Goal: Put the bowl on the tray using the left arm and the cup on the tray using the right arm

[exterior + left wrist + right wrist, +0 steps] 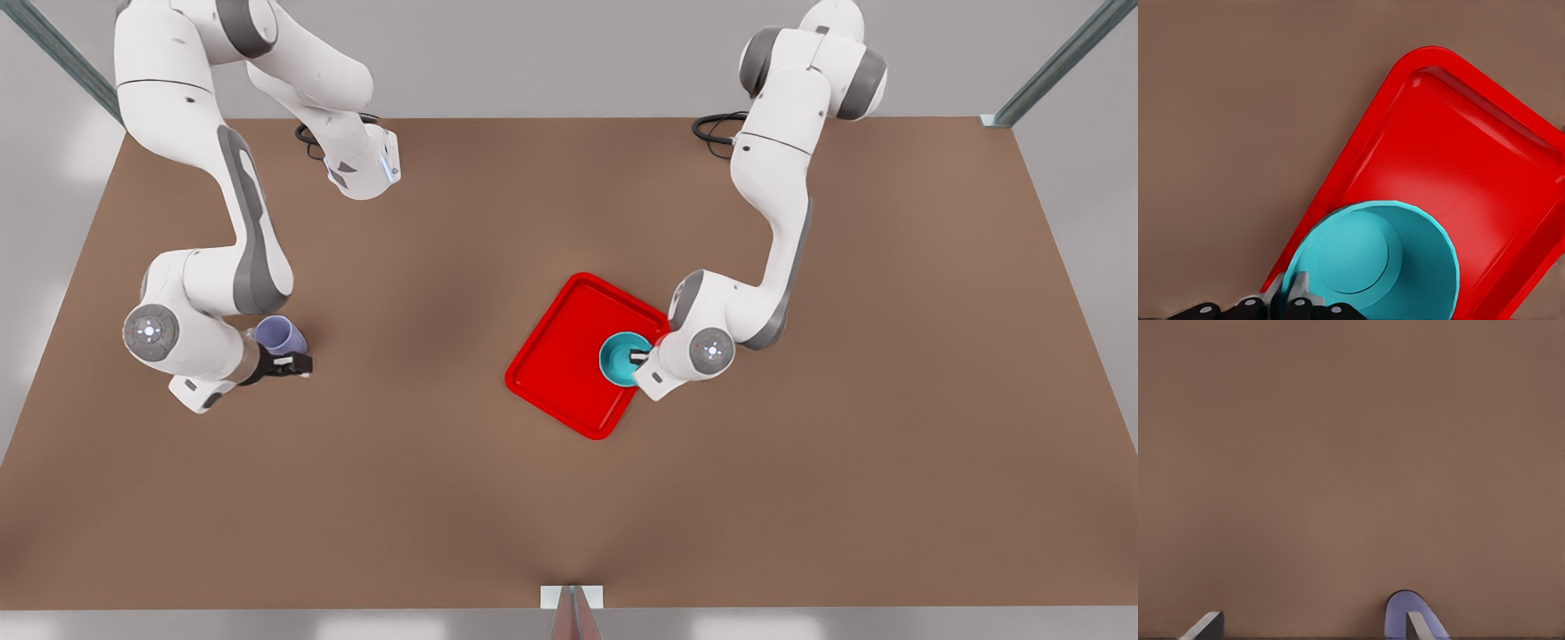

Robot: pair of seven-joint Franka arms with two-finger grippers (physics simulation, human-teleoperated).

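Observation:
The turquoise bowl (620, 360) is at the edge of the red tray (569, 356) nearest the arm on the front view's right. That arm carries my left gripper (637, 357), shut on the bowl's rim with one finger inside. In the left wrist view the bowl (1378, 263) overlaps the tray's rim (1358, 143), and the left gripper (1293, 297) pinches its wall. I cannot tell whether the bowl rests on the tray or hangs above it. The lavender cup (281, 336) stands on the table at the front view's left, just beside my right gripper (298, 364). The right gripper (1313, 628) is open, one finger (1421, 627) against the cup (1398, 613).
The brown table (444, 498) stretches wide around both arms. Black cables (716, 133) lie at the far edge behind the arm bases. Metal frame posts (1049, 67) stand at the far corners, and a bracket (572, 597) sits mid-front edge.

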